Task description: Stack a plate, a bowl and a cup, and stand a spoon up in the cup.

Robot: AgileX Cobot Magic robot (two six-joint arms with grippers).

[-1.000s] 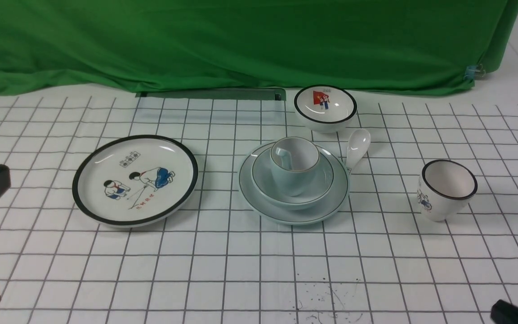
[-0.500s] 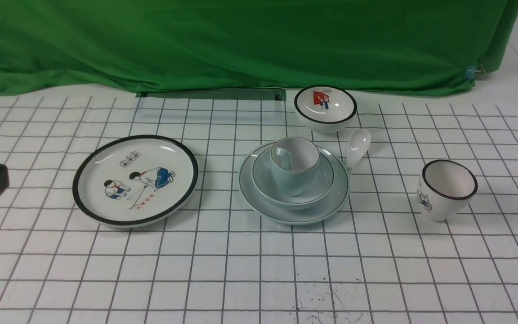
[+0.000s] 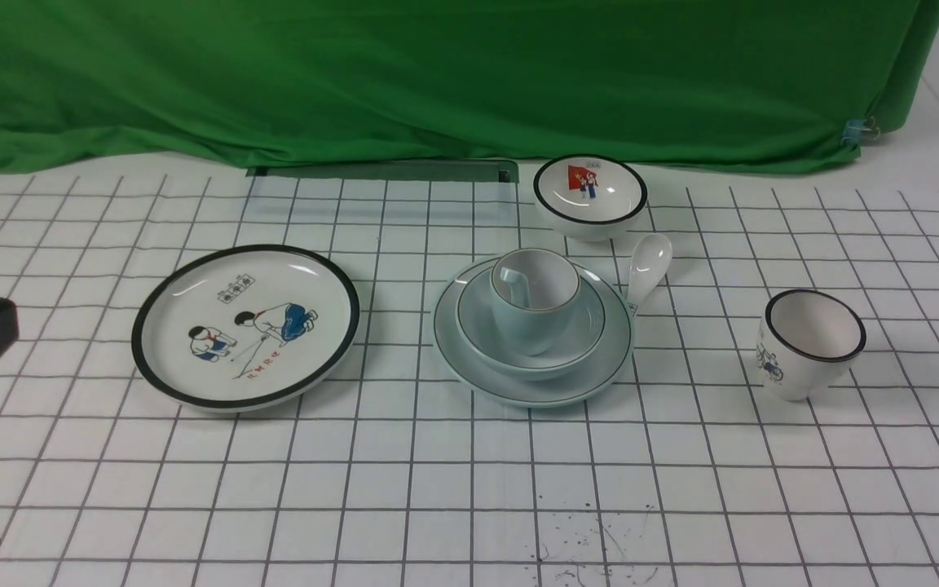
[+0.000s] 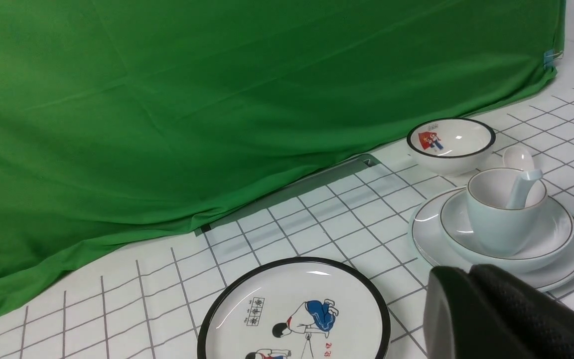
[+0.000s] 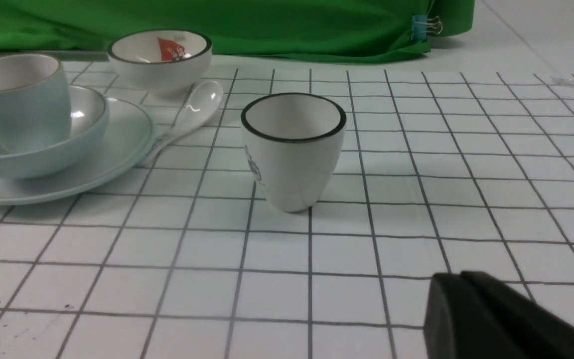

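A pale blue ceramic spoon (image 4: pixel 523 188) stands in a handleless pale blue ceramic cup (image 3: pixel 531 314), its scoop hidden inside. The cup sits in a pale blue-grey ceramic bowl (image 3: pixel 478 330) on a blue-green ceramic plate (image 3: pixel 457 359). Cut off by the wrist views' edges, the left gripper (image 4: pixel 460 271) and right gripper (image 5: pixel 454 277) show narrow, closed jaws holding nothing. A glossy white ceramic spoon (image 3: pixel 650 262) lies at the plate's two o'clock. The right arm, glimpsed a second earlier, has left the front view; the stack is unmoved.

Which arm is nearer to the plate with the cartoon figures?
The left. The left gripper is just on the near side of the plate; the right gripper is much farther off, towards the robot's right.
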